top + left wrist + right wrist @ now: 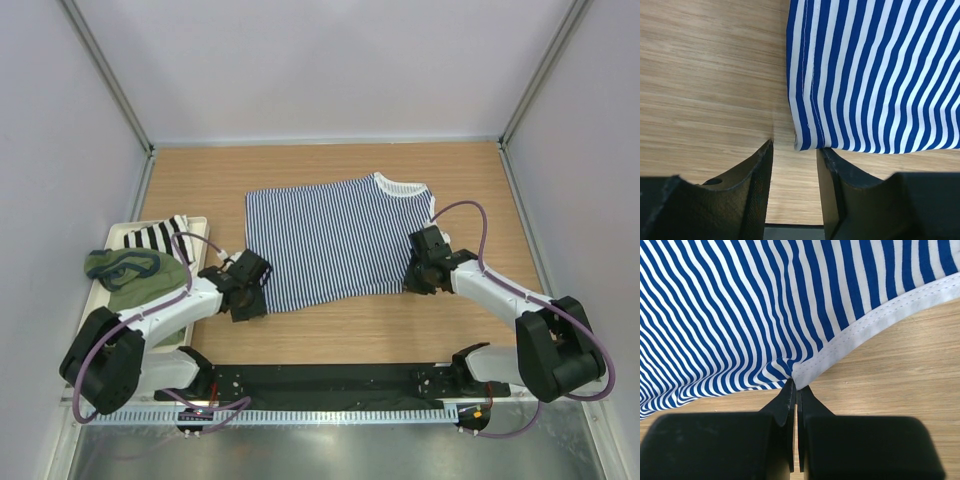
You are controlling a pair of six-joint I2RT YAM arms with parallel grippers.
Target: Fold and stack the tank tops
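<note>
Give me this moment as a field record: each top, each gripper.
striped tank top: spread flat on the table
olive tank top: bunched in the tray, far left
left gripper: open, at the striped tank top's near-left corner, holding nothing
right gripper: shut on the striped tank top's white-trimmed edge

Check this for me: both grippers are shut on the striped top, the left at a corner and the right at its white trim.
Wrong about the left gripper: it is open, jaws apart, with a corner of the striped top lying just ahead of them, as the left wrist view shows. The right gripper is shut on the white trim, as stated.
</note>
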